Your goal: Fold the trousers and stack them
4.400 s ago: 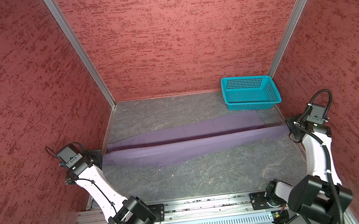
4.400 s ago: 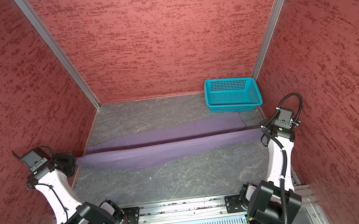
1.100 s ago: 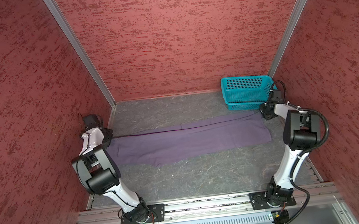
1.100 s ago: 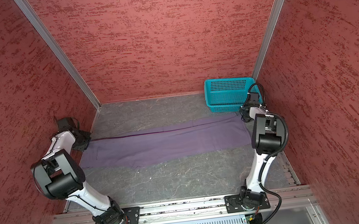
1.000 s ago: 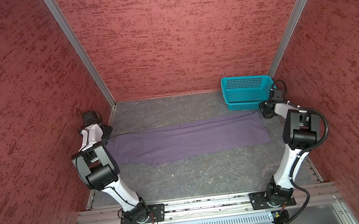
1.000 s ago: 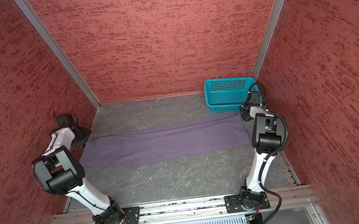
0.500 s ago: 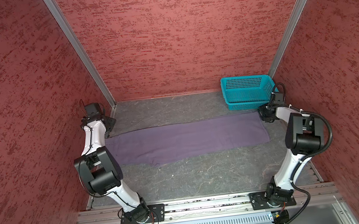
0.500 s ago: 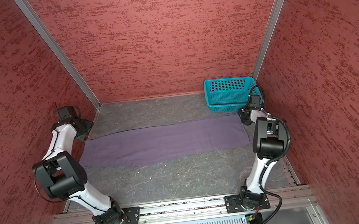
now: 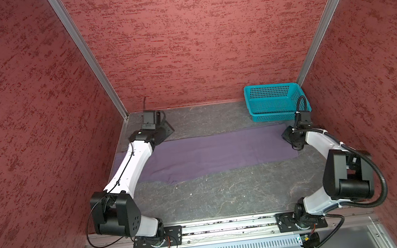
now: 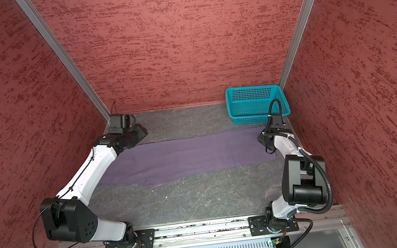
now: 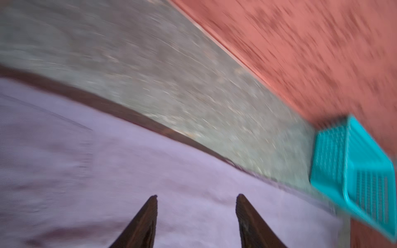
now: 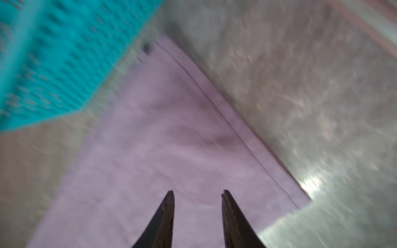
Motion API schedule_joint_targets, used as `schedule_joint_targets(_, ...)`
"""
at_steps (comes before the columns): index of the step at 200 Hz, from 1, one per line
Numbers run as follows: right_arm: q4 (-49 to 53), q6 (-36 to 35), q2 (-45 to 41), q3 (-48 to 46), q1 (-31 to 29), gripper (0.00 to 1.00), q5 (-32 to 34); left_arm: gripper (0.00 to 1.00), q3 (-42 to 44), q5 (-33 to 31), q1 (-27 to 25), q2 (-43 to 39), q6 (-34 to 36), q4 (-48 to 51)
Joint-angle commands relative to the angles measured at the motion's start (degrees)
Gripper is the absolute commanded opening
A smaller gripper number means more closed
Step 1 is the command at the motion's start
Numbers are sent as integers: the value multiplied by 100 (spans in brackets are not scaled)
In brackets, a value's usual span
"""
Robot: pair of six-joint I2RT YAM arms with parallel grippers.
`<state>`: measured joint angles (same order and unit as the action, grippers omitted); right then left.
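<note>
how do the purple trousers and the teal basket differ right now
The trousers are soft muted purple cloth; the basket is rigid teal perforated plastic. The trousers lie flat in a long strip across the table; the basket stands compact in the far right corner. Both rest on the table.

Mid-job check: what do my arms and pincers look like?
The left arm and right arm have glossy white links, chunky black joint housings and black base plates. A thick black corrugated hose loops along the right; a thin black cable along the left. The left pincer and right pincer have dark, tapered, pointed fingers.
</note>
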<state>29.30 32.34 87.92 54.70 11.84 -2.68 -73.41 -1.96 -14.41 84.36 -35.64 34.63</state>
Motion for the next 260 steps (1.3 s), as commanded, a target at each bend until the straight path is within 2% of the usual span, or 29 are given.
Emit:
schedule_joint_targets(1,554,-421,-129,-147,25,38,96,63,-133,-94,-791,411,175,-286)
schedule_joint_targets(37,855,-348,87,-207,42,53,211,64,-738,358,-1829,1577,259,-521)
schedule_joint_targets(57,952,-317,264,-66,45,55,450,64,-972,567,-2163,2050,259,-563)
schedule_joint_targets(92,1032,-325,655,262,47,65,661,65,-1091,826,-2447,2539,179,-637)
schedule_joint_targets(108,1028,-268,916,393,46,74,732,65,-1142,975,-2478,2694,110,-653)
schedule_joint_targets(128,877,-289,1146,492,47,75,699,66,-1213,1046,-2471,2815,68,-648)
schedule_joint_targets(185,529,-354,1667,860,47,46,502,66,-1412,1249,-2470,3115,23,-591)
schedule_joint_targets(235,356,-534,1860,923,55,0,386,66,-1489,1341,-2464,3312,-34,-576)
schedule_joint_targets(260,337,-536,1545,868,56,0,709,66,-1499,1305,-2469,3251,-14,-518)
